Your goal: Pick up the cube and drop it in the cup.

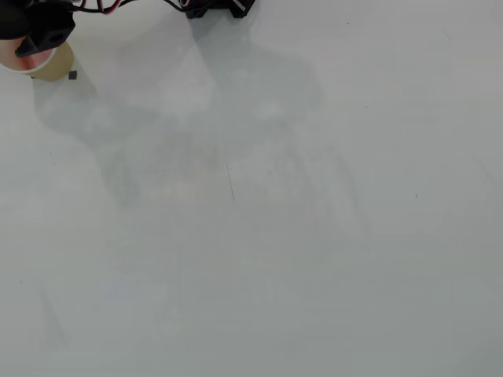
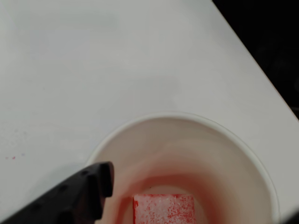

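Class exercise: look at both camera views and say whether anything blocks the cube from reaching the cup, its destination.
Nothing visible does. In the wrist view the cube already lies on the bottom inside the cup, with one black finger of the gripper over the rim. In the overhead view the arm covers most of the cup at the table's corner.

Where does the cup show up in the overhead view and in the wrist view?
Overhead view: the cup sits in the top-left corner, mostly covered by the arm.
Wrist view: its rim and inside fill the lower middle, with the cube on its bottom.
Shared landmark: the white table.
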You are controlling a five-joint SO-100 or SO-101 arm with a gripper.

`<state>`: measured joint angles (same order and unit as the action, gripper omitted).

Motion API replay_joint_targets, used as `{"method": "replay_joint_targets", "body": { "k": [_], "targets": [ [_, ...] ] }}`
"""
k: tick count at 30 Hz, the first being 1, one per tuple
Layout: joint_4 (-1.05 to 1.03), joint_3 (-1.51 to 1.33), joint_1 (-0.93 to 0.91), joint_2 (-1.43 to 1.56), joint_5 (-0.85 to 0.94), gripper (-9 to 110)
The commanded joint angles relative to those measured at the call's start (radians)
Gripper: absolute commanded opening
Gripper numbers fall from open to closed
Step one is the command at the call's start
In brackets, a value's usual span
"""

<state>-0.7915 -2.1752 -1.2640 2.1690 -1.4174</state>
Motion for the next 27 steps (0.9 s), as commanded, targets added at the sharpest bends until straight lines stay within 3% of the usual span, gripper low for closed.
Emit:
{"method": "replay_joint_targets", "body": {
  "k": [1, 19, 27],
  "targets": [
    [0.038, 0.029, -0.009, 0.061, 0.003, 44],
    [0.063, 0.014, -0.005, 0.063, 0.014, 45],
    [0.084, 0.008, 0.005, 0.063, 0.014, 19]
  ]
}}
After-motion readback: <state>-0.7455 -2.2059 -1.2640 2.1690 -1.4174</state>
